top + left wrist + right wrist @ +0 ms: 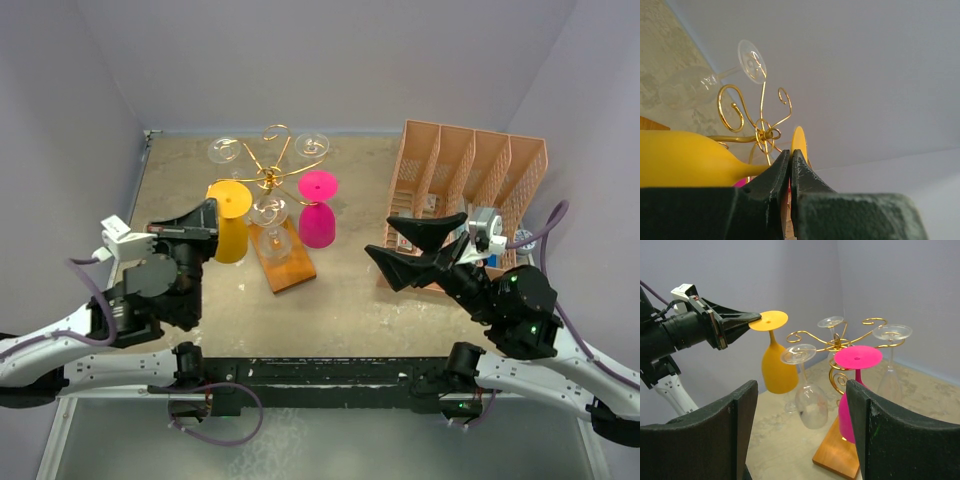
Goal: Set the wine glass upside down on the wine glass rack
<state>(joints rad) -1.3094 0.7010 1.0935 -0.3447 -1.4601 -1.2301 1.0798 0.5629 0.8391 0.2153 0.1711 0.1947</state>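
Yellow wine glass (774, 370) hangs upside down by the left side of the gold wine glass rack (837, 342); left claw (757, 317) is shut tight, seemingly pinching its foot's edge; right claw (380, 238) gapes wide, holding nothing.

Light is soft, even and bright. Just beyond the left gripper (790, 159), the yellow wine glass (685, 157) carries a broad pale sheen, while the gripper's own black fingers (765, 185) fill the foreground, dark and slightly out of focus. Ahead of the right gripper (801, 390) everything stays sharp. Its near fingers blur at their edges, and the shadows on the table (920, 385) beyond them are faint and diffuse.
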